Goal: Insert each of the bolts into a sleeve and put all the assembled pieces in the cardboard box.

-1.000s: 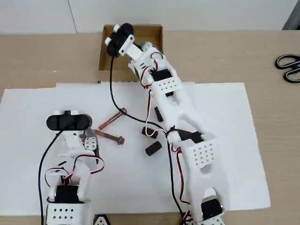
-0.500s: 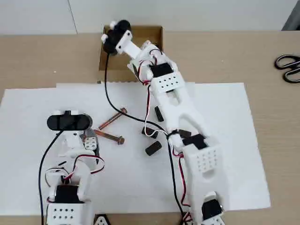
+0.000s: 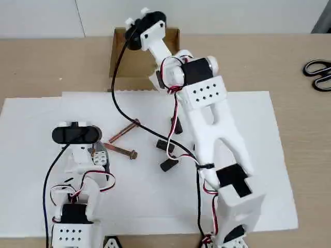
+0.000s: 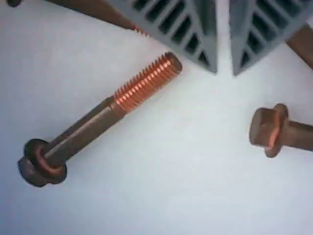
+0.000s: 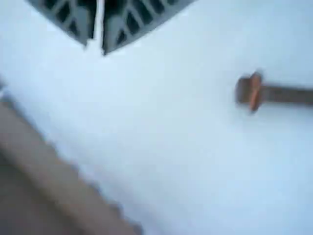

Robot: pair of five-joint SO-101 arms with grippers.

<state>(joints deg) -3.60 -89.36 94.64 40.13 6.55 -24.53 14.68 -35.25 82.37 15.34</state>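
The left arm [image 3: 77,206] sat folded at the near left of the surface [image 3: 269,57]. Its tool [image 4: 223,71] pointed down over the white sheet [image 3: 41,129]. I read its fingers as closed to a thin slit, holding nothing. One bolt [image 4: 98,122] lay flat on the sheet with its threaded end just beside the fingertips. The head of a second bolt [image 4: 274,131] lay near them on the other side.

The right arm [image 3: 207,119] stretched from the near edge across the sheet to the cardboard box [image 3: 124,62], which stood on the surface just past the sheet's far edge. Its tool [image 5: 97,46] hung over the sheet near that edge, fingers likewise closed to a slit and empty. The black sleeves [image 3: 168,165] lay on the sheet beside this arm, apart from both bolts.
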